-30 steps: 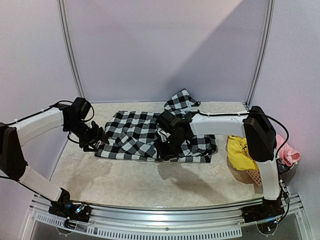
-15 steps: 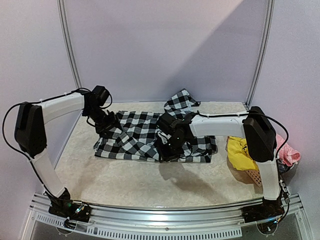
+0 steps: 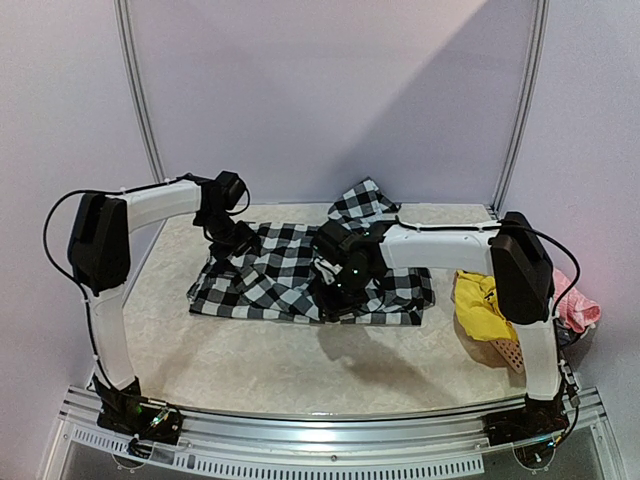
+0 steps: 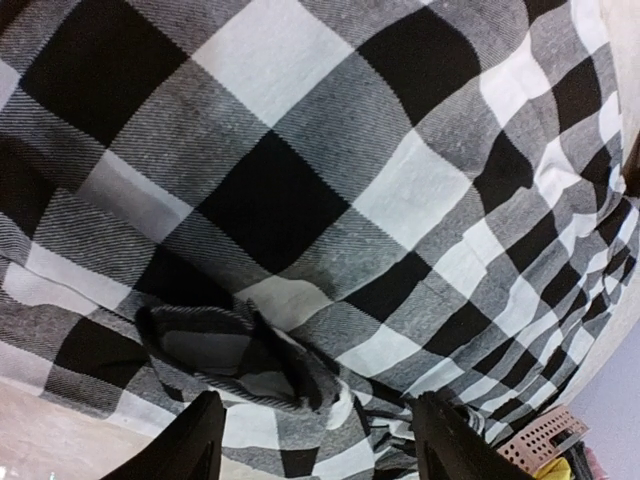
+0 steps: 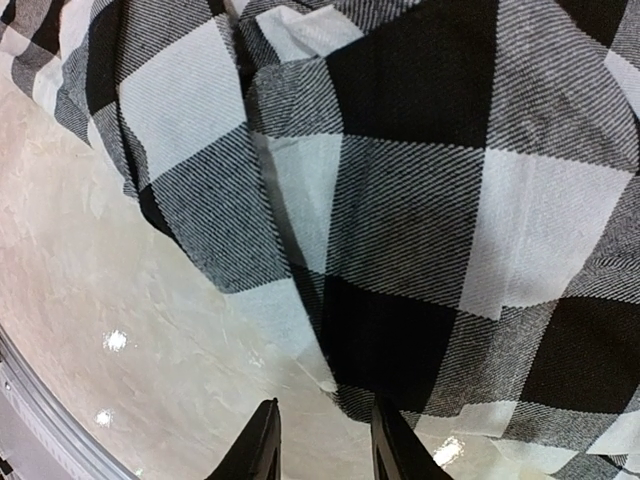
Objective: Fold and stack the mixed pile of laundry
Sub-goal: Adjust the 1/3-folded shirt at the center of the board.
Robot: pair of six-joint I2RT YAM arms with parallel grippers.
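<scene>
The left claw (image 3: 232, 245) hangs over the far left corner of the checked shirt (image 3: 270, 275); seen from its wrist, its two dark fingers (image 4: 205, 445) stand wide apart, released, with nothing between them but the cloth below, where a small flap of the weave lies rumpled. The shirt is soft woven cotton in large black, grey and white squares; it lies spread and creased across the middle of the pale, marble-patterned table (image 3: 250, 360), one sleeve bunched toward the back wall. The right claw (image 3: 338, 285) sits low at the shirt's near hem, right of centre; its fingers (image 5: 262, 440) are parted only narrowly, unclenched, with bare table showing between them and no cloth pinched there. Further right, at the table's edge, a bright yellow garment (image 3: 478, 305) slumps in a crumpled heap over a salmon plastic basket (image 3: 508, 352) pierced with holes; a pink garment (image 3: 580, 310) lies bunched just beyond it.
</scene>
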